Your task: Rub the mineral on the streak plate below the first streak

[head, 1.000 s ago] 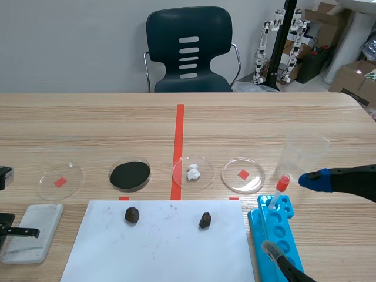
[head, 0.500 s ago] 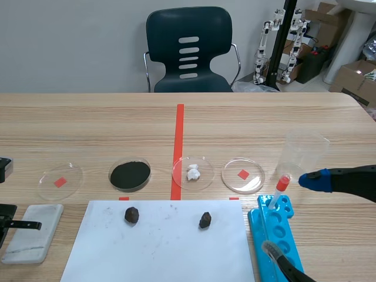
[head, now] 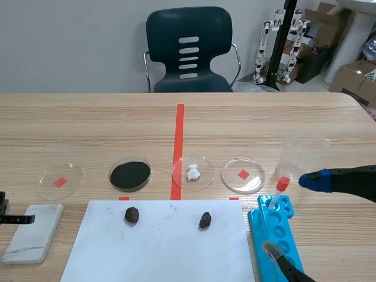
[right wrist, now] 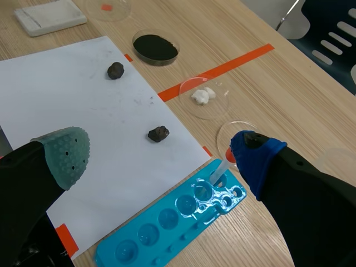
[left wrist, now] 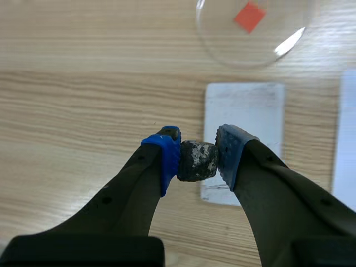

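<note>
The mineral (left wrist: 196, 161) is a small lump, dark grey with pale specks, and its face is rough and grainy. The left jaws are closed on it, and their two blue dotted pads (left wrist: 167, 158) press it from both sides. It hangs over a near corner of the streak plate (left wrist: 243, 139), but it no longer touches the plate.

The plate is a flat white slab, rectangular with rounded corners, and looks matte and a little marbled. In the scene view it lies at the lower left of the frame. A thin grey line seems to cross it near one short end. This may be the first streak, but it is too faint to be sure. My judgement is that the picking up is done and the rubbing itself is done too, because the mineral is now being lifted away from the plate.

Just ahead of the plate stands a clear round dish (left wrist: 217, 44) of thin glass or plastic. At the lower middle of the scene view lies a white sheet of paper (head: 158, 252) with two dark, knobbly stones (head: 131, 215) on it.

The right jaws are wide open and hold nothing. They are at the right edge of the frame, with one grey-green pad (right wrist: 64, 153) and one blue. Below them is a glossy blue plastic tray (head: 291, 249) with round wells. All of this stands on a pale wooden surface (head: 235, 123) with a fine grain.
</note>
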